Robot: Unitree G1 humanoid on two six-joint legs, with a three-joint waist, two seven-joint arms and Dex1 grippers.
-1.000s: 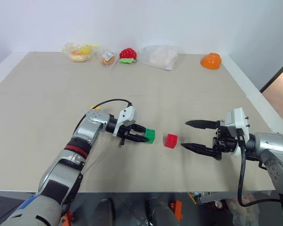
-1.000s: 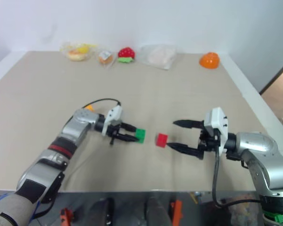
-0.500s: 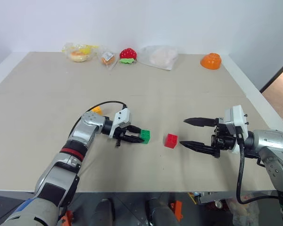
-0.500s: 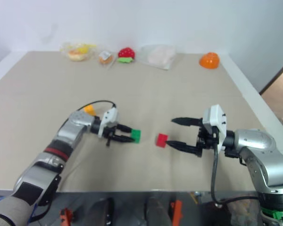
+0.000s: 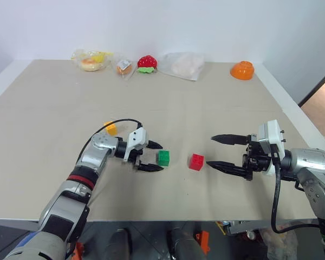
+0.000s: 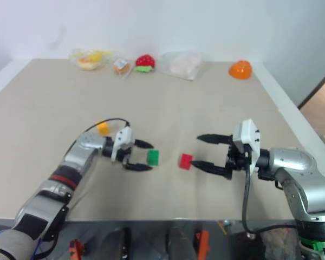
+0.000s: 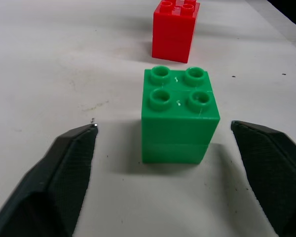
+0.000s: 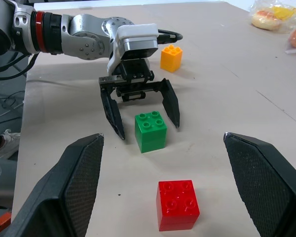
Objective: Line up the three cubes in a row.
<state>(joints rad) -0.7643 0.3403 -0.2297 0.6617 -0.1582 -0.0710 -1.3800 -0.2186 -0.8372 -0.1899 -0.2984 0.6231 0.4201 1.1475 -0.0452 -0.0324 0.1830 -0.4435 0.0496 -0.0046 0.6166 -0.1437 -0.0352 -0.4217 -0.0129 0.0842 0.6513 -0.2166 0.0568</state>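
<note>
Green cube (image 5: 163, 157) sat on the surface (image 5: 216, 108) between my left gripper (image 5: 155, 156) jaws, which were spread wide and not touching it. Red cube (image 5: 195, 162) was just beside it, with the right gripper (image 5: 216, 151) gaping nearby, holding nothing. Yellow-orange cube (image 5: 110, 128) sat behind my left arm.

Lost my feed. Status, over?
Left gripper open, green cube released on table. Right gripper open beside red cube. Yellow-orange cube off-line. Nothing blocking.

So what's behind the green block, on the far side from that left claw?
Beyond the green cube stands the red cube, apart from it on bare table. Its lower edge is not covered by the green one.
</note>
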